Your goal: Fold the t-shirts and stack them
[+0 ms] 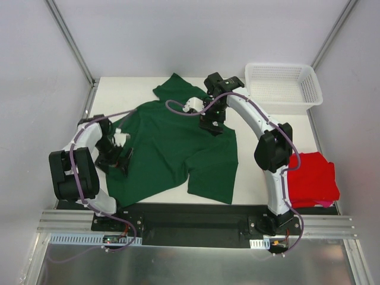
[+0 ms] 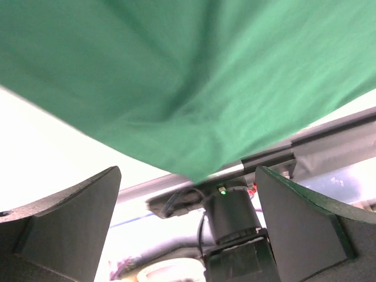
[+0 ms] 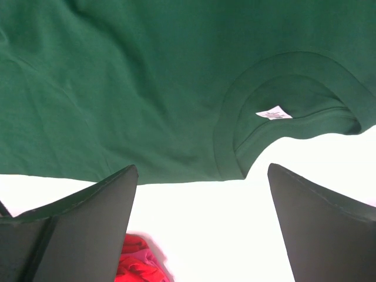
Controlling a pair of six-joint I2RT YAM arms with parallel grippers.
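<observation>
The dark green t-shirt [image 1: 172,148] lies spread mid-frame on the tabletop [image 1: 136,89], its long axis running left to right. Its collar end is at the right gripper [image 1: 212,123] and its opposite edge at the left gripper [image 1: 119,155]. Both sets of jaws gape wide, holding nothing. The red t-shirt [image 1: 312,178] sits at lower right, nearer the right arm.

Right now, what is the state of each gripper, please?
Left gripper: open, holding nothing.
Right gripper: open, holding nothing.
</observation>
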